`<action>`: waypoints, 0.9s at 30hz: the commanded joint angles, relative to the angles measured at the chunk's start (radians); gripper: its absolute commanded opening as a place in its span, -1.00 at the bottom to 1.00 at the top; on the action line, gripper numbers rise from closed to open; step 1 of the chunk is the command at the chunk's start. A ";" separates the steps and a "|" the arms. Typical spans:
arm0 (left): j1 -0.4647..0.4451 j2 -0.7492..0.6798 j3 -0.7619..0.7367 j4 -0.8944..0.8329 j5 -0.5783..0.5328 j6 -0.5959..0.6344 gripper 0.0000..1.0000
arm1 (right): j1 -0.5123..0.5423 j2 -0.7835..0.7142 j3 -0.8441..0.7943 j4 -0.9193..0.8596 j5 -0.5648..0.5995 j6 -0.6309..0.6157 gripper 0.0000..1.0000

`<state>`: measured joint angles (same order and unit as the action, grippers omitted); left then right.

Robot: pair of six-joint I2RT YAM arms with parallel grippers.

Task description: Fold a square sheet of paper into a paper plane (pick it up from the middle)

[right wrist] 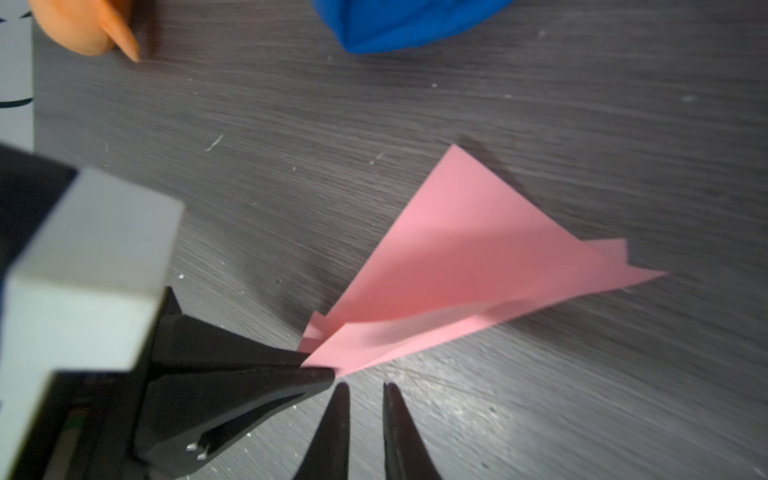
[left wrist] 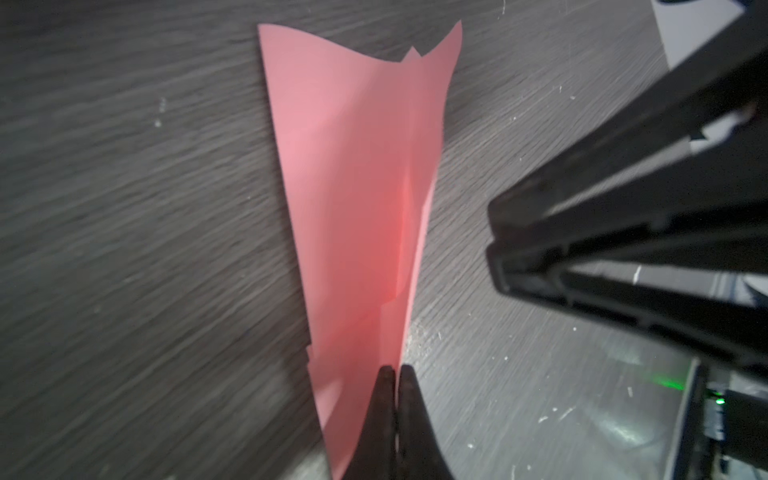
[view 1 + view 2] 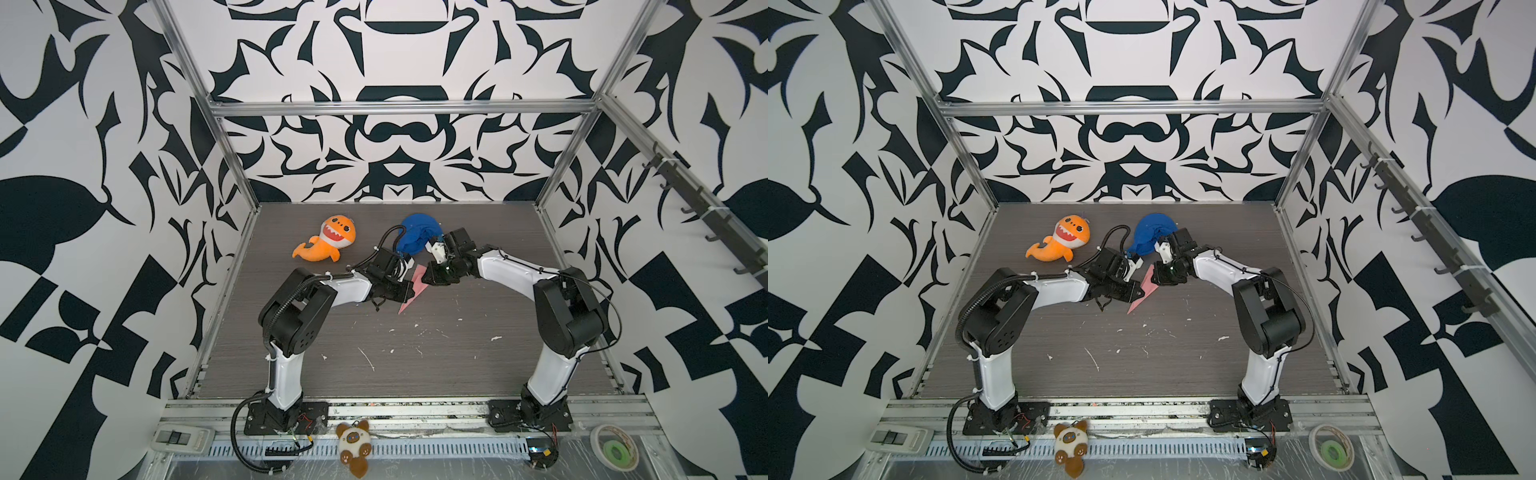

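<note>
Pink paper, folded into a long dart, is what both arms are crowding around. The paper plane point(image 3: 409, 303) sits just on the near side of the blue cloth lump point(image 3: 417, 232), close to it but not touching, over the dark wood-grain table point(image 3: 374, 353).

The left gripper point(image 3: 410, 293) reaches in from the lump's left and near side, with its two fingers pressed together on the plane's narrow nose end. Its wrist camera shows the black fingertips point(image 2: 386, 382) pinching the central fold, and the paper plane point(image 2: 353, 187) widening away from them to an uneven tail. In the right wrist view one wing of the paper plane point(image 1: 457, 266) stands lifted and throws a shadow, while the other lies lower. I cannot tell whether the tail rests on the table.

The right gripper point(image 3: 427, 279) hangs just beside the nose, between the plane and the lump's right side. Its fingers point(image 1: 338, 411) stand slightly apart with bare table showing between them, and they hold nothing. Its tips come very close to the left gripper point(image 1: 320, 370). Whether they touch, I cannot say.

An orange shark plush point(image 3: 328, 243) lies to the left of the lump, well apart from the plane. White flecks dot the table further toward the near side.
</note>
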<state>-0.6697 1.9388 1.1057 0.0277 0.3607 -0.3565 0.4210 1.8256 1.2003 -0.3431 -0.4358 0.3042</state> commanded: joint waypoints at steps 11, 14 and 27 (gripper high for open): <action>0.007 0.049 0.007 0.007 0.028 -0.063 -0.78 | -0.009 0.037 -0.008 0.055 -0.087 -0.019 -0.60; 0.005 0.062 0.021 -0.013 0.024 -0.052 -0.85 | -0.011 0.032 -0.013 0.062 -0.087 -0.019 -0.60; -0.004 0.113 0.109 -0.178 0.013 -0.024 -1.00 | -0.019 0.046 -0.024 0.102 -0.111 -0.013 -0.62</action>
<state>-0.6678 2.0167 1.1873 -0.0414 0.3851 -0.4000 0.4068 1.8832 1.1801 -0.2703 -0.5179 0.2928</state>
